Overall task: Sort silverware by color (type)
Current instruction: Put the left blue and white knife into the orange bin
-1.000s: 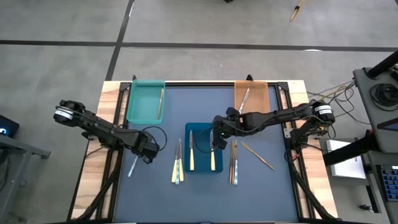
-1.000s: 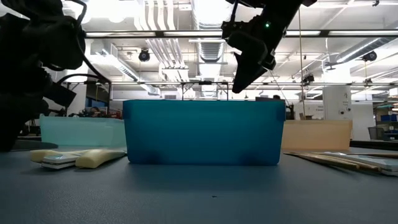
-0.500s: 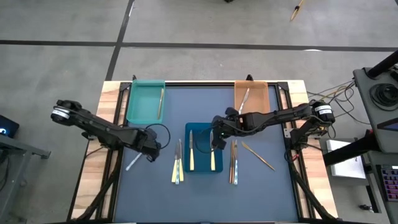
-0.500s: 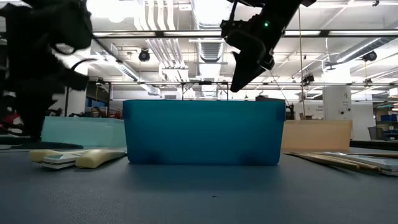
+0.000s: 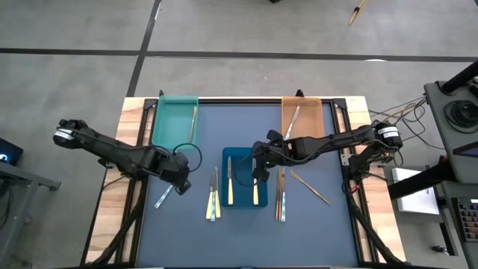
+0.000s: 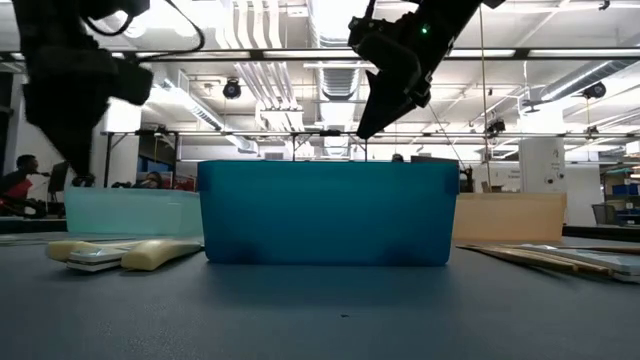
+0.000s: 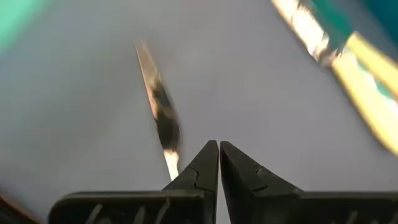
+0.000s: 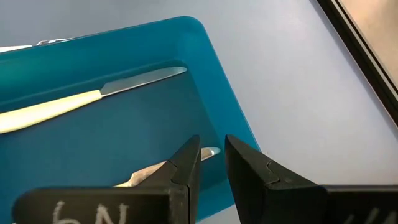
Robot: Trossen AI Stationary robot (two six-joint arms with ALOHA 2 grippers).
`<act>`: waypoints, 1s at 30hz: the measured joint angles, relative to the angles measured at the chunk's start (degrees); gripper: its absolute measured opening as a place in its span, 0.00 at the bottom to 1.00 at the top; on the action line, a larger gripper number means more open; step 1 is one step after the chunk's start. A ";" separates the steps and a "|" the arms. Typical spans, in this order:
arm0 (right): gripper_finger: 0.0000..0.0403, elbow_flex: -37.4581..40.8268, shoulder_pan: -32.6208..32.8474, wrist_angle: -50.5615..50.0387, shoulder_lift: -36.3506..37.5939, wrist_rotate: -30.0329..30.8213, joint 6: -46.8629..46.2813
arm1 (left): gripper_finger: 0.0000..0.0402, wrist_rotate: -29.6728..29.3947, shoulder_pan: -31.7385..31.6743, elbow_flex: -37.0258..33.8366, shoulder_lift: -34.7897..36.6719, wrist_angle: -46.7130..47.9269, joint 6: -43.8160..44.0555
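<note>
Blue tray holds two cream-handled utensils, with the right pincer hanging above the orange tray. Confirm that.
Not quite. The high view shows the right pincer hanging above the blue tray, not the orange tray. The blue tray does hold two cream-handled utensils.

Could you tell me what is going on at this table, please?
Two arms are sorting silverware into trays. The left pincer, shut, sits by a lone knife on the mat, short of the teal tray. The right pincer hangs over the blue tray, fingers slightly parted, gripping nothing visible.
</note>
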State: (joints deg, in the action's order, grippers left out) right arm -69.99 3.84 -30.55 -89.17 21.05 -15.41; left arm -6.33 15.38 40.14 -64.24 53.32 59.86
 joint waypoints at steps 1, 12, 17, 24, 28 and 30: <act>0.16 0.01 0.02 0.01 0.00 0.00 0.01 | 0.00 2.09 0.07 -0.31 -0.34 0.21 1.33; 0.16 0.05 0.02 2.84 0.00 0.01 3.37 | 0.06 10.12 3.76 -2.29 -5.36 1.25 5.65; 0.16 0.05 -0.13 3.09 0.00 0.01 4.12 | 0.22 10.00 3.82 -4.34 -6.03 1.77 7.80; 0.16 0.05 -0.11 3.16 0.00 0.01 4.10 | 0.37 7.28 4.07 -6.43 -7.44 1.35 7.62; 0.16 0.05 -0.11 3.35 0.00 0.01 4.10 | 0.38 6.91 4.07 -6.90 -8.00 -0.84 7.26; 0.16 0.05 -0.11 3.45 0.00 0.01 4.10 | 0.38 6.91 4.07 -7.22 -8.08 -2.82 7.03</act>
State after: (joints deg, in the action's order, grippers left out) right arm -69.93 3.73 -27.10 -89.17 21.06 -11.31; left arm 0.58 19.44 32.92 -72.31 50.50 66.89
